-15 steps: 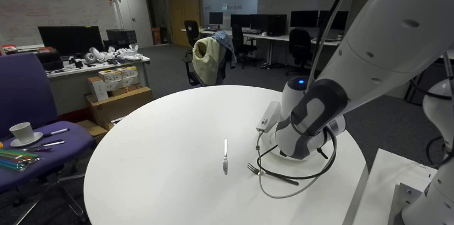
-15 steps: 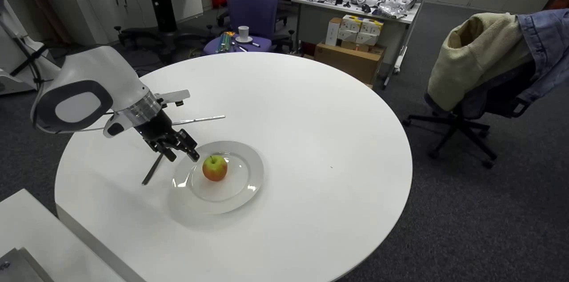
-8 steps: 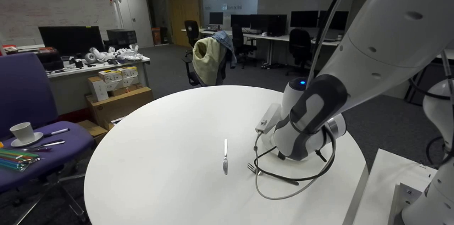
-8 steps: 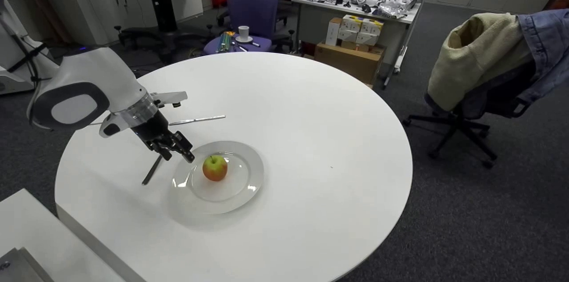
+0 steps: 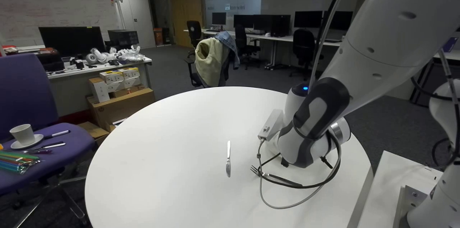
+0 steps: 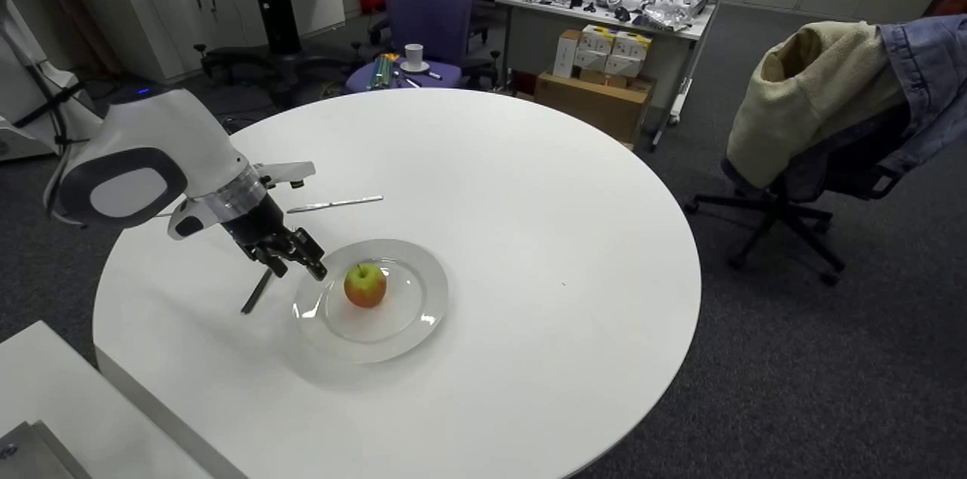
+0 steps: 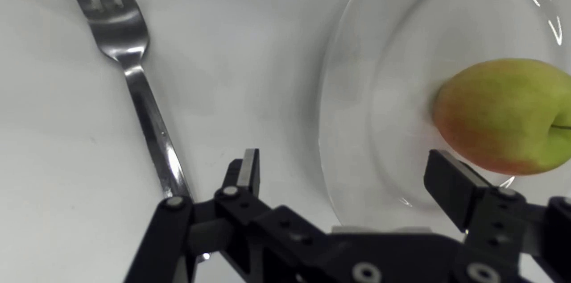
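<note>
the pincer hangs spread apart, holding nothing, seemingly at a lining-up step; any grasp first calls for centring. in the wrist view the plate shows between its tips, the apple on it rightward, the fork leftward.

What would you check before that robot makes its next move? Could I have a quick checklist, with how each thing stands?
1. Gripper open and holding nothing: ok.
2. Apple resting on the plate: ok.
3. Apple lined up with the gripper, should it be picked up: not ok; in the wrist view it sits off to one side.
4. Fork apart from the plate: ok; it lies beside it on the table.
5. Black cable free of the fork: cannot tell; they overlap in an exterior view.
</note>
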